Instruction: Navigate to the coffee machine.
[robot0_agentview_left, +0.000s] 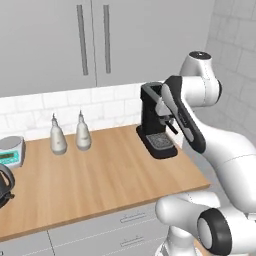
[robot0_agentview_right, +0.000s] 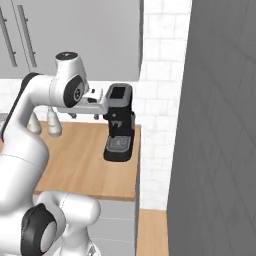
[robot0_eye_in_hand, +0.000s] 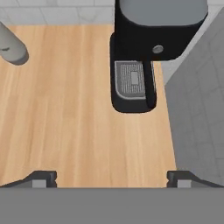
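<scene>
The coffee machine (robot0_agentview_left: 156, 122) (robot0_agentview_right: 120, 122) (robot0_eye_in_hand: 146, 48) stands at the right end of the wooden counter (robot0_agentview_left: 100, 175) (robot0_eye_in_hand: 65, 109), against the tiled wall, its grated drip tray facing out. The gripper (robot0_eye_in_hand: 111, 177) hovers above the counter with its fingertips spread wide, holding nothing. Two white bottles (robot0_agentview_left: 70, 134) stand well left of the machine.

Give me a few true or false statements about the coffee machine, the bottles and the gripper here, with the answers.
1. The coffee machine stands at the right end of the wooden counter. True.
2. Two white bottles stand left of the machine. True.
3. The gripper is clamped on the machine's handle. False: its fingers are spread apart above bare counter, holding nothing.
4. A cup sits on the drip tray. False: the grate is bare.
5. The counter has drawers beneath. True.
</scene>
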